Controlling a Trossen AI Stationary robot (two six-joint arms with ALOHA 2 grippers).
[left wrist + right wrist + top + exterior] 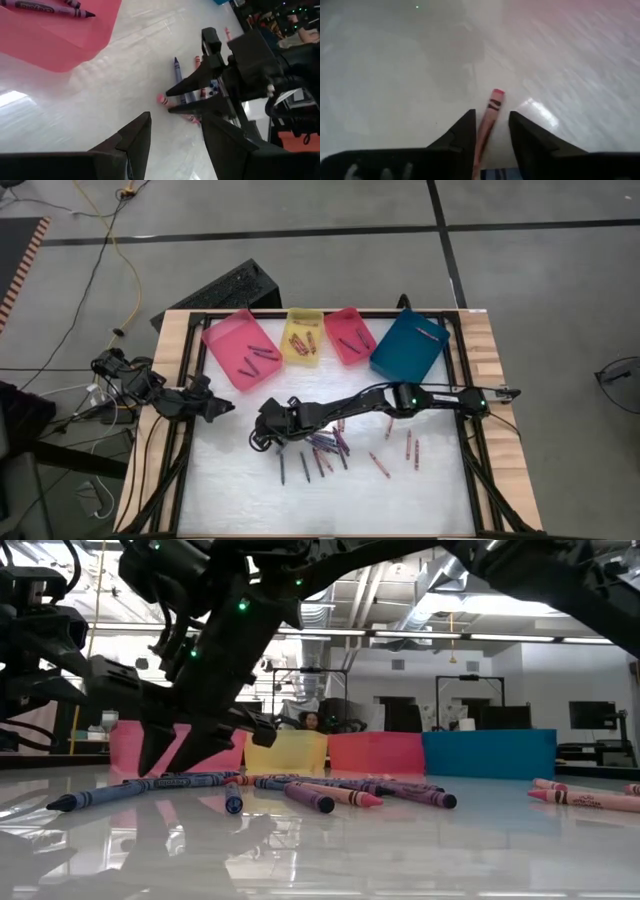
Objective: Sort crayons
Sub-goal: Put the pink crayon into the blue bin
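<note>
Right claw (491, 131): low over the table (420, 490), fingers parted astride a pink crayon (489, 116), not yet gripping. Crayon: light, stiff, waxy-slick, brittle; grip mid-length across its paper wrap.

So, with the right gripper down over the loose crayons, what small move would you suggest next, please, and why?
Probably close the right gripper. In its wrist view a red crayon lies between its fingers, which do not look clamped on it yet, so shutting would likely secure it before any lift toward the trays. The left gripper waits open by the table's left edge.
</note>
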